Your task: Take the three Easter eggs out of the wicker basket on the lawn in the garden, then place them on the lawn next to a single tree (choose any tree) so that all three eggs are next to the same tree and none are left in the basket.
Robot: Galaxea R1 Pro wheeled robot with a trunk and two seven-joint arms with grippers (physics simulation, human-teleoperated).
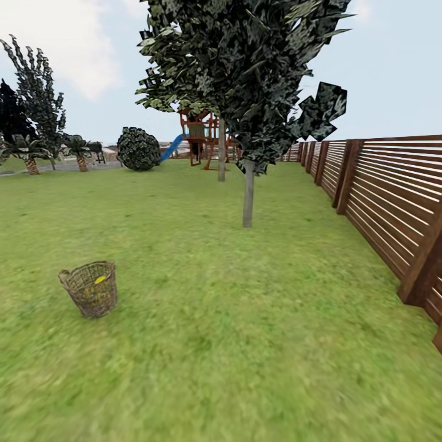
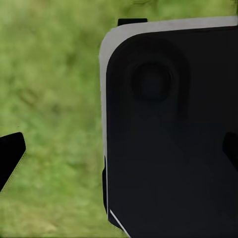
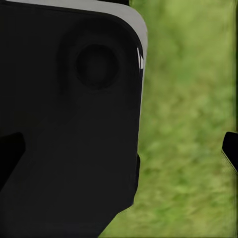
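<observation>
The wicker basket (image 1: 91,288) stood at ten o'clock, nearer the left arm; both grippers' jaws were spread, holding nothing.

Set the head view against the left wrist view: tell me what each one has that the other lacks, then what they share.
Head view alone: the wicker basket standing on the grass with a yellow egg glimpsed through its weave, the tree with its slim pale trunk beyond it, the slatted wooden fence, a round bush and a wooden playset further back.

Left wrist view alone: a large black panel with a grey edge close to the camera, and a dark fingertip at the frame's side.

Both: the green lawn.
</observation>
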